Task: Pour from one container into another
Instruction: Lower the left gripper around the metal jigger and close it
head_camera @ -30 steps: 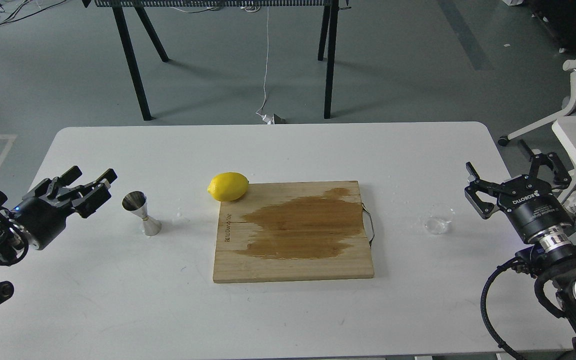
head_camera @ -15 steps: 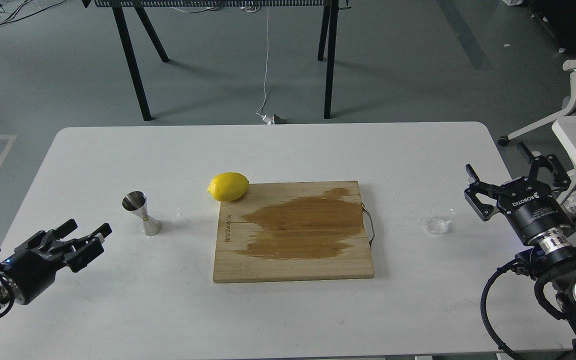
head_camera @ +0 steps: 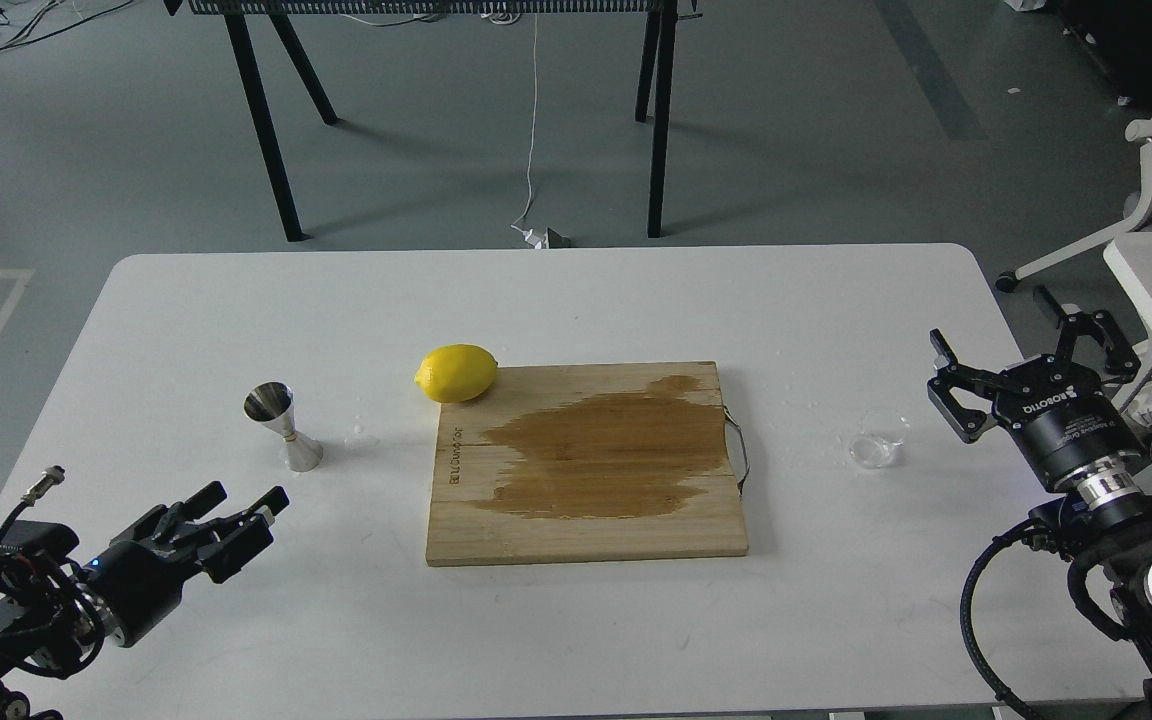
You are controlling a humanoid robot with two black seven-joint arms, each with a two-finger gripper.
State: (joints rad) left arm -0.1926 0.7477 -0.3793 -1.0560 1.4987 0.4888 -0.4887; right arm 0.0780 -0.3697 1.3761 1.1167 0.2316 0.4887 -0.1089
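The small transparent cup [head_camera: 879, 438] stands upright on the white table [head_camera: 576, 300], right of the cutting board. My right gripper [head_camera: 1026, 338] hovers open just right of the cup, apart from it, nothing between its fingers. The shiny steel jigger [head_camera: 283, 425] stands upright at the table's left, left of the lemon. My left gripper [head_camera: 246, 497] is low near the front left, below the jigger and clear of it, fingers spread open and empty.
A wooden cutting board [head_camera: 586, 465] with a large dark wet stain lies mid-table. A yellow lemon [head_camera: 456, 373] rests at its back left corner. A small wet spot [head_camera: 361, 436] lies right of the jigger. A white chair and a second table stand at the right edge.
My left arm has dropped down and back from beside the jigger toward the table's front left, then shifted slightly right. The right gripper and all objects have stayed put.
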